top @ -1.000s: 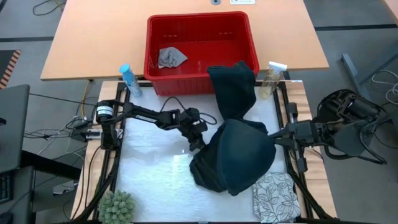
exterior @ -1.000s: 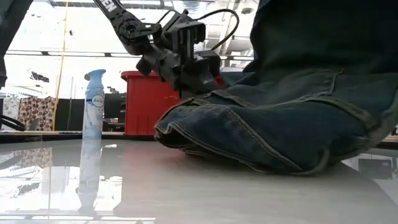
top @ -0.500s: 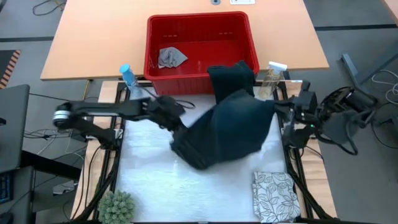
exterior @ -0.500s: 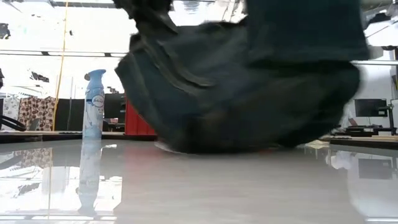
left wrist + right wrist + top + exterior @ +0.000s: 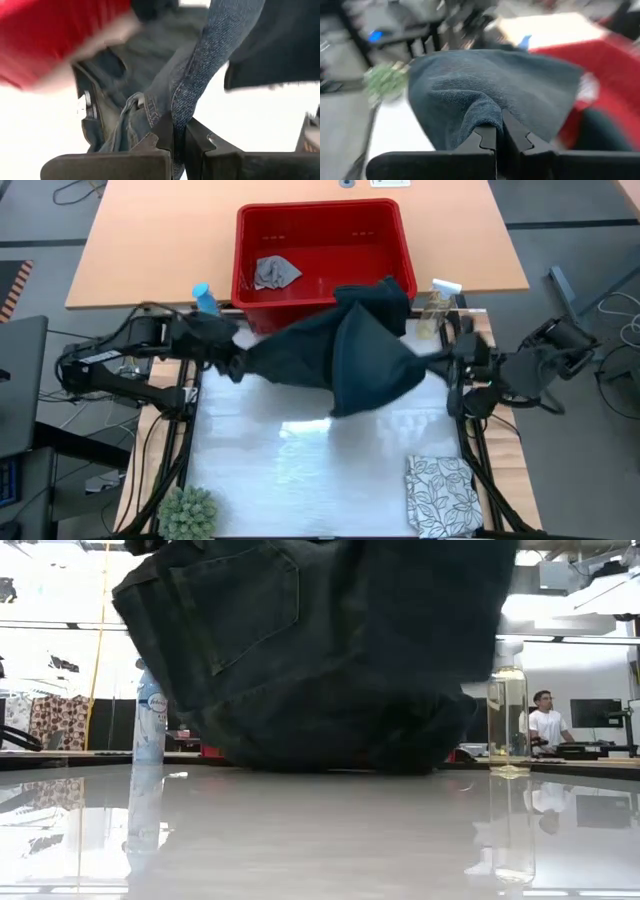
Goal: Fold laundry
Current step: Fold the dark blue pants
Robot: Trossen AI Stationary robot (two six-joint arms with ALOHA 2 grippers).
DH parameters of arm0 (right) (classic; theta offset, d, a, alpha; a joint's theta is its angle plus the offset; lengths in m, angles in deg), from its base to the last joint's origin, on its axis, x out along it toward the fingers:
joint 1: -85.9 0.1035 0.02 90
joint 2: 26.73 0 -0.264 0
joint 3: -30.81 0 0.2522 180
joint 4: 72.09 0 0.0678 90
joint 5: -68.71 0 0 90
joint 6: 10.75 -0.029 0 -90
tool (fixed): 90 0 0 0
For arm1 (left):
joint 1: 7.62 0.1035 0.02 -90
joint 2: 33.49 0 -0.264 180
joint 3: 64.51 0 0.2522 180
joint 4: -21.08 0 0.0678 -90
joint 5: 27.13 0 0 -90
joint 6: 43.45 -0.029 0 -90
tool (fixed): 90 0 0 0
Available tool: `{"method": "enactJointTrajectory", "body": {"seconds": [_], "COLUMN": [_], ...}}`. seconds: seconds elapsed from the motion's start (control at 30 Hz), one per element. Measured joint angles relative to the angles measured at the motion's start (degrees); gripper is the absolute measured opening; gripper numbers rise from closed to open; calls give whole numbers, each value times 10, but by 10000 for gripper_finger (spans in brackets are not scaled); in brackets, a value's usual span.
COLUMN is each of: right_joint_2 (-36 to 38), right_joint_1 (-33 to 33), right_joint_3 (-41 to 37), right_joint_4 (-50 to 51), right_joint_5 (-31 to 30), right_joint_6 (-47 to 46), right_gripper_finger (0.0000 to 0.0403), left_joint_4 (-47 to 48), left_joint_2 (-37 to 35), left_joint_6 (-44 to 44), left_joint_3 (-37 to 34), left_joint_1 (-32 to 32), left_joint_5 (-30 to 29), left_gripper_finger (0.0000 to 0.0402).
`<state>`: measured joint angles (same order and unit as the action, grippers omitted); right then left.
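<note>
Jeans (image 5: 340, 355) now hang stretched above the table (image 5: 300, 470) between both clamped end effectors, left (image 5: 232, 368) and right (image 5: 450, 365); red basket (image 5: 250, 290) at 12 o'clock holds a grey cloth (image 5: 274, 272).

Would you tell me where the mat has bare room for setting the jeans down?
The mat is bare between the plant and leaf-print cloth. The back edge is crowded: the jeans hang there, beside basket and bottles.

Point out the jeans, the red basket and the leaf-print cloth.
jeans (image 5: 355, 360): high view, on the raised middle of the denim.
red basket (image 5: 320, 216): high view, on its far rim.
leaf-print cloth (image 5: 440, 495): high view, on the middle of the folded cloth.
</note>
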<state>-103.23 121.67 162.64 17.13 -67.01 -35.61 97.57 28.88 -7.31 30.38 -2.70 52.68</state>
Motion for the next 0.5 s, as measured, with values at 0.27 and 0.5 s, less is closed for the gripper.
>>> {"method": "enactJointTrajectory", "body": {"seconds": [0.27,0.5], "right_joint_2": [-7,-8], "right_joint_1": [47,89], "right_joint_3": [-160,-272], "right_joint_4": [-29,-127], "right_joint_5": [231,321], "right_joint_6": [-134,-150], "right_gripper_finger": [28,36], "left_joint_4": [24,-44], "left_joint_2": [78,164], "left_joint_6": [102,139], "left_joint_3": [-54,-63], "left_joint_1": [-167,-265], "left_joint_5": [51,100], "left_gripper_finger": [0,0]}}
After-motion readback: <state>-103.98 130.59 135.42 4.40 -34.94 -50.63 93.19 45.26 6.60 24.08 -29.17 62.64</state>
